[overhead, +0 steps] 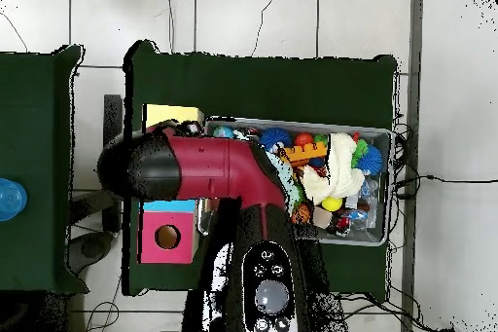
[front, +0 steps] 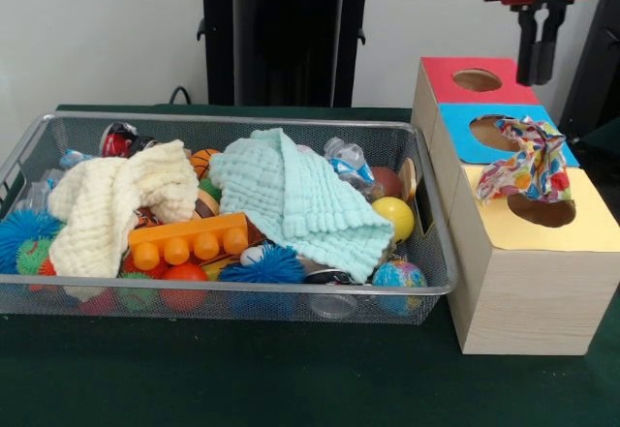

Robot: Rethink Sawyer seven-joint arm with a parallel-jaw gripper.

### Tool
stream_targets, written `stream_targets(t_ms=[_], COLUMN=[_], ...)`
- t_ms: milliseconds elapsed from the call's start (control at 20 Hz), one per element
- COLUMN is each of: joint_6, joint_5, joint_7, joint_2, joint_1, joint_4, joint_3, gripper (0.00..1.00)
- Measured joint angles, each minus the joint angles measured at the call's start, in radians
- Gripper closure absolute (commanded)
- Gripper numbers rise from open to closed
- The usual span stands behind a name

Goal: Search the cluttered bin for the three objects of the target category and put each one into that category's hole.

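1. My black gripper (front: 541, 47) hangs from my red wrist housing.
2. Beside the silver wire-mesh bin (front: 58, 291) stand three pale wooden boxes, faced red, blue and yellow.
3. At the yellow box's dark round hole (front: 542, 211) lies ruffled thin fabric (front: 528, 163), white with red, blue and yellow spots.

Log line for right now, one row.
gripper: shut, empty, above boxes | spotted fabric: draped over yellow box hole rim, not inside | bin: cluttered, cloths on top

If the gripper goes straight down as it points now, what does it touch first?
Probably the spotted fabric lying over the blue-faced box and the hole of the yellow-faced box. The gripper hangs just above it, though depth is unclear.
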Motion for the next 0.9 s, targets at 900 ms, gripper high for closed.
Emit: stream_targets(t_ms=[900], joint_6=[-0.002], joint_5=[-0.090], joint_7=[0.000], joint_2=[0.000], joint_1=[-0.039], joint_4=[0.013], joint_3=[0.021], gripper=[1.00])
